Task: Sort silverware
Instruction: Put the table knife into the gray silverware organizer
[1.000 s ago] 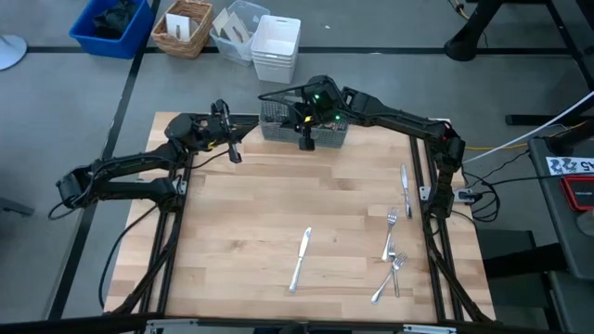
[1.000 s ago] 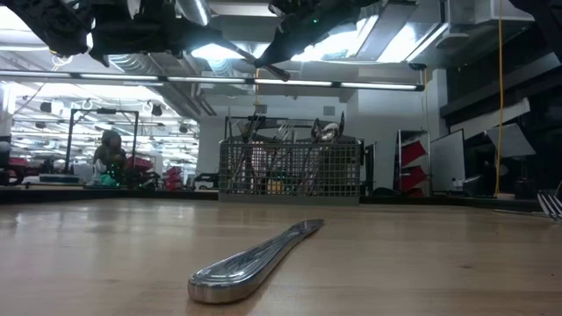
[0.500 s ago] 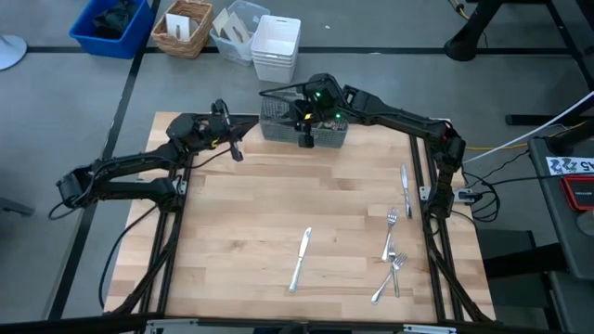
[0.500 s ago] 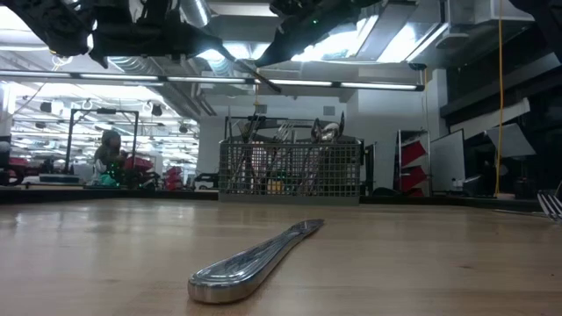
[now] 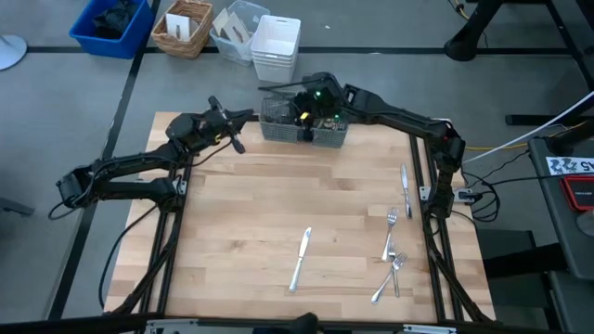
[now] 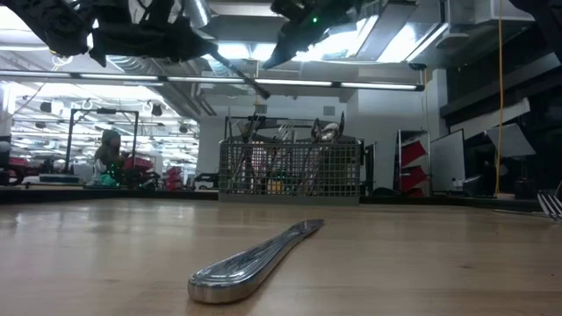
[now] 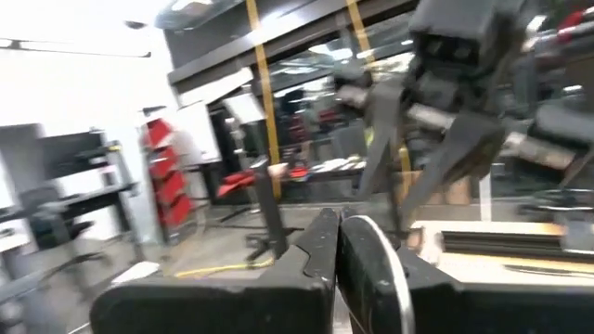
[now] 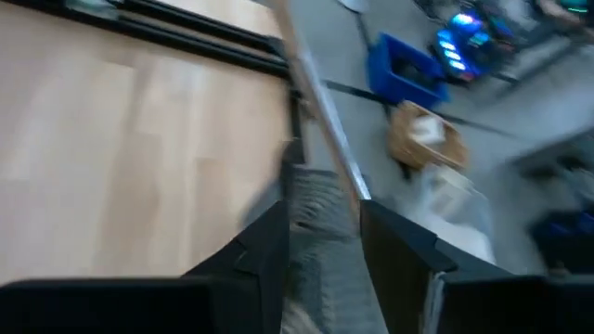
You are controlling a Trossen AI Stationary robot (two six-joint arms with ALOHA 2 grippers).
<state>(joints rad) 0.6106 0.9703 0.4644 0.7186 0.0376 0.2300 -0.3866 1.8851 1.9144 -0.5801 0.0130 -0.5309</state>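
The grey wire-mesh caddy [image 5: 320, 134] stands at the table's far edge, with silverware [image 6: 327, 132] upright in it. My right gripper [image 5: 302, 111] hovers over the caddy's left part, open. A slim grey metal piece [image 8: 325, 102] runs between its fingers above the mesh [image 8: 316, 209]. My left gripper [image 5: 237, 141] hangs shut on the slim metal piece, left of the caddy and above the table. A knife [image 5: 299, 260] lies flat near the front middle. Another knife [image 5: 406, 188] and three forks [image 5: 391, 234] lie flat by the right edge. My right gripper has the slim metal piece passing between its open fingers, its lower end close beside one fingertip [image 8: 376, 218]. The picture is smeared there, and I cannot tell whether either finger touches it.
On the floor beyond the far edge stand a blue bin [image 5: 111, 26], a wicker basket [image 5: 184, 28] and a white bin [image 5: 276, 46]. The wooden tabletop [image 5: 251, 213] is bare between the near knife and the caddy.
My right gripper has drawn its fingers up and back from the caddy's near side toward the far edge. My left gripper has turned about its wrist while staying in place.
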